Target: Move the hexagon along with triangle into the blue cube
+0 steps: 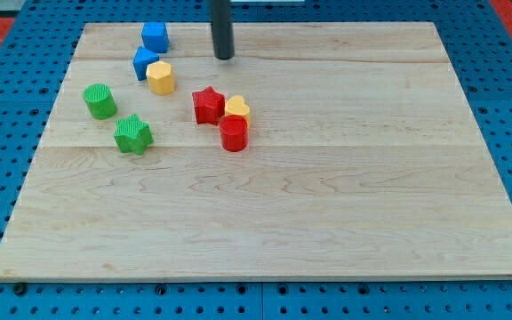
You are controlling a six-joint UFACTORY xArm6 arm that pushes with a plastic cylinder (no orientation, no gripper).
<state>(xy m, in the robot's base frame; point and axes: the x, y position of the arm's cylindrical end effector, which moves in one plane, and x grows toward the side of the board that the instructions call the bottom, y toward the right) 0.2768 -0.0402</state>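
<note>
The blue cube (155, 36) sits near the board's top left. Just below it lies a blue triangle block (145, 63), and the yellow hexagon (160, 77) touches the triangle's lower right side. My tip (225, 57) is on the board to the right of these three, about a block's width or two from the hexagon and level with the triangle. It touches no block.
A red star (208, 105), a yellow block (237, 109) and a red cylinder (234, 133) cluster below my tip. A green cylinder (100, 100) and a green star (132, 134) lie at the left. The wooden board (327, 178) lies on a blue pegboard.
</note>
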